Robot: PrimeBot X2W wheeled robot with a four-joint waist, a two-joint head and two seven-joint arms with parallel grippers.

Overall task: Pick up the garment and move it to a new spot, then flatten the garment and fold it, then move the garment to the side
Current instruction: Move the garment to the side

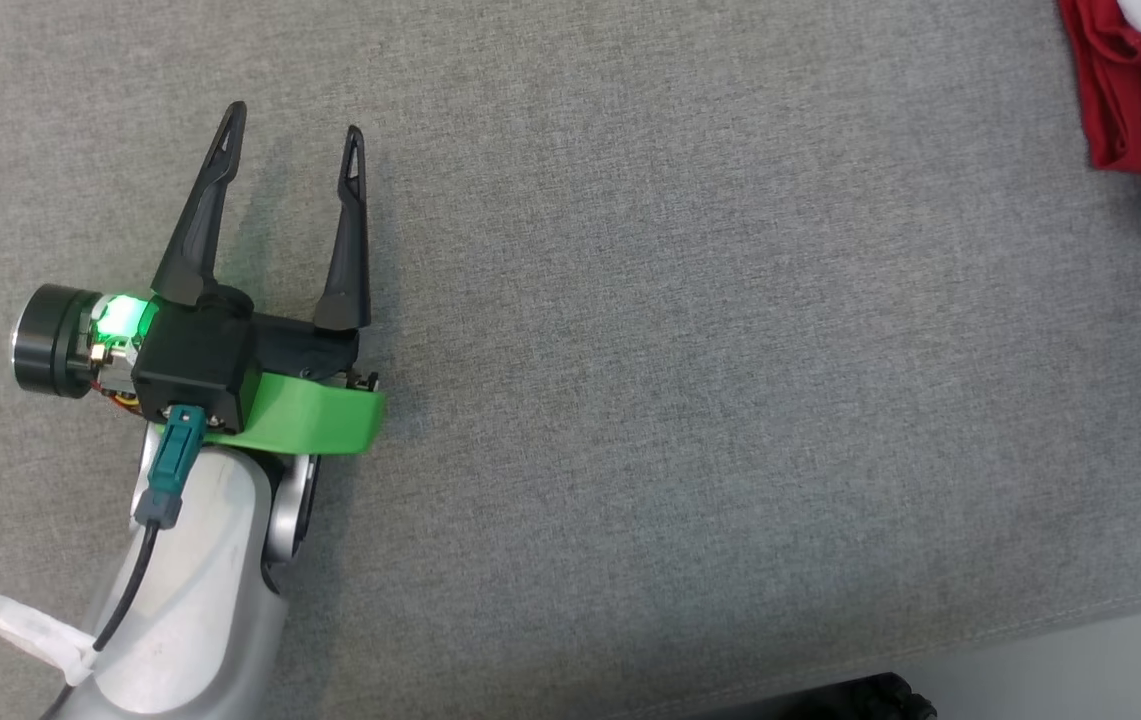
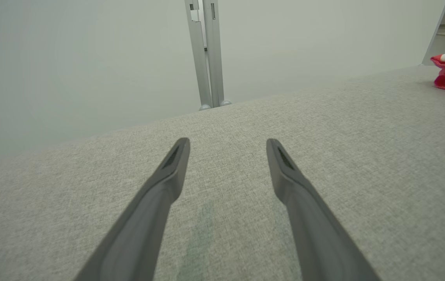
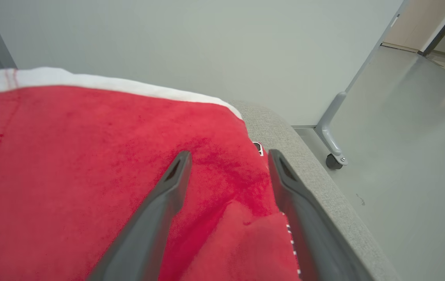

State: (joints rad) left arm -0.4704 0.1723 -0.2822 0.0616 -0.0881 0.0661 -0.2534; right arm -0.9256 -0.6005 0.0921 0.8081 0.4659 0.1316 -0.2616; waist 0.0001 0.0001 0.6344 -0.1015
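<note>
Silver forearm point(image 1: 195, 590) bears green band point(image 1: 315, 420), teal plug point(image 1: 170, 465), black jaws.

left gripper point(image 1: 295, 118): fingers spread wide, empty | right gripper point(image 3: 229, 152): fingers spread apart

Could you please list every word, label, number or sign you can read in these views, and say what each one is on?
No text can be read in any view.
The small white tag at the edge of the red garment carries a dark mark, too small to read.

No readable text, garment tag point(image 3: 257, 148) illegible (too small)
</note>
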